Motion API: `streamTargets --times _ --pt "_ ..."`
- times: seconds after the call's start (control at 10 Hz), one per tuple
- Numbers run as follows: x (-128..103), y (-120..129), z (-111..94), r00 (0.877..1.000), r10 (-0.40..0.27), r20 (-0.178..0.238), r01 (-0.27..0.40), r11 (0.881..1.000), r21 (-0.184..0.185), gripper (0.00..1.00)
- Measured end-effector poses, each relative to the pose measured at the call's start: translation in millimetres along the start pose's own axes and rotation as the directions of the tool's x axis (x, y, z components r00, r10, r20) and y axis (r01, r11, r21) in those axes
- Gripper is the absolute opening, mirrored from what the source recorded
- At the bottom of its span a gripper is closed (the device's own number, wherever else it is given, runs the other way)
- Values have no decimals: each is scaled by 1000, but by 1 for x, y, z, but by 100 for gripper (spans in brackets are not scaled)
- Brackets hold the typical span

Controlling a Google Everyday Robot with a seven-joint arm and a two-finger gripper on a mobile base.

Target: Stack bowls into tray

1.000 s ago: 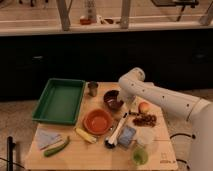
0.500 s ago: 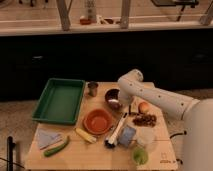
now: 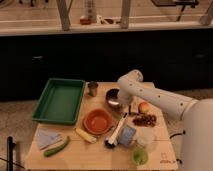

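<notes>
The dark maroon-brown bowl (image 3: 113, 98) stands upright at the back middle of the wooden table. The wider orange-red bowl (image 3: 97, 121) sits in front of it, nearer the table's middle. The green tray (image 3: 51, 106) lies on the left side of the table with nothing in it. My gripper (image 3: 121, 106) reaches down from the white arm at the maroon bowl's right rim, partly covering it. It is closed on the bowl's rim.
A small metal cup (image 3: 93, 88) stands between tray and maroon bowl. An apple (image 3: 144, 107) and a dark cluster (image 3: 145, 119) lie right of the gripper. A white utensil (image 3: 118, 131), pale cup (image 3: 128, 136), green cup (image 3: 140, 156), yellow piece (image 3: 86, 135), green vegetable (image 3: 56, 148) and blue cloth (image 3: 46, 137) fill the front.
My arm has lowered a little and brought the gripper down closer onto the maroon bowl's right rim. The maroon bowl has shifted slightly right; the orange-red bowl and the tray have not moved.
</notes>
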Motion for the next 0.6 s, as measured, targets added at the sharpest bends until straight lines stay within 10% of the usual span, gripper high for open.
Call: streamTargets --times 0.6 --pt "5 1 -54 999 -8 -50 15 992 127 0"
